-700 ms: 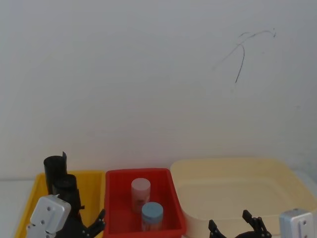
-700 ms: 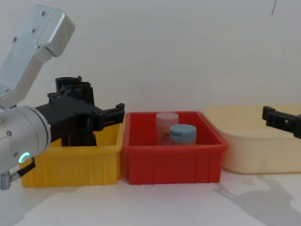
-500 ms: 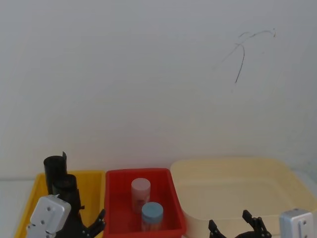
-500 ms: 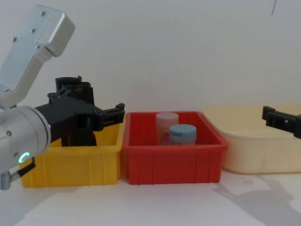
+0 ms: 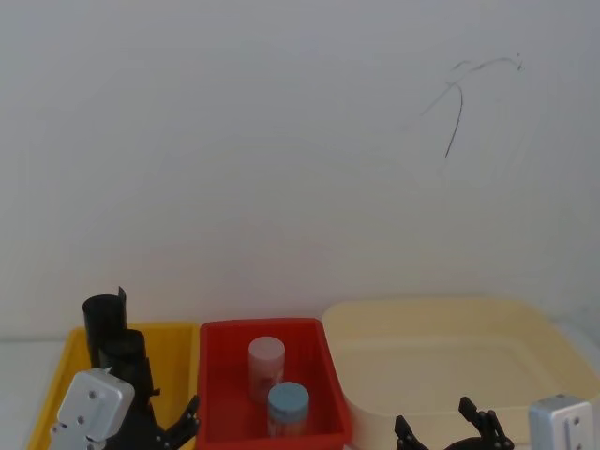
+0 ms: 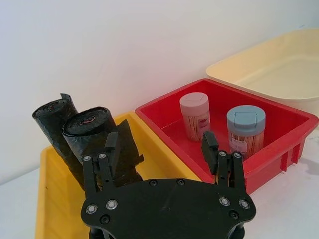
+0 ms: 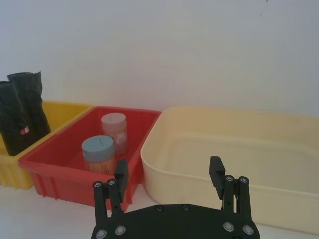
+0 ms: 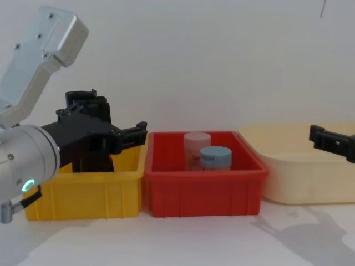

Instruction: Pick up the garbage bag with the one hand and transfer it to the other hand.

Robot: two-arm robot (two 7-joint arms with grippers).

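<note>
**Left gripper (image 6: 160, 149) open at the garbage bag (image 6: 94, 137) in the yellow bin**

The black 2-finger left gripper, on a thick silver arm with a green ring light, hangs over the yellow plastic bin (image 6: 50, 199) at the left end of the row of 3 containers on the white desk (image 8: 166, 238). Its fingers are spread wide apart and hold nothing. In the left wrist view 1 finger overlaps the garbage bag; whether it touches cannot be told.

The garbage bag, a tall black roll of wrinkled plastic with a small red spot on its side, stands upright near the yellow bin's back-left corner. It rises above the rim. A twin black roll (image 6: 52, 117) stands just behind it, touching it.

The red plastic bin (image 6: 276, 159) sits just beside the yellow bin. It holds 2 upright jars, a pale pink-lidded jar (image 6: 195, 117) and a blue-lidded jar (image 6: 245, 129). The wide cream tub (image 6: 269, 69) stands at the right end.

The black right gripper (image 7: 168, 173) hovers at the cream tub's front edge, fingers apart, holding nothing.
</note>
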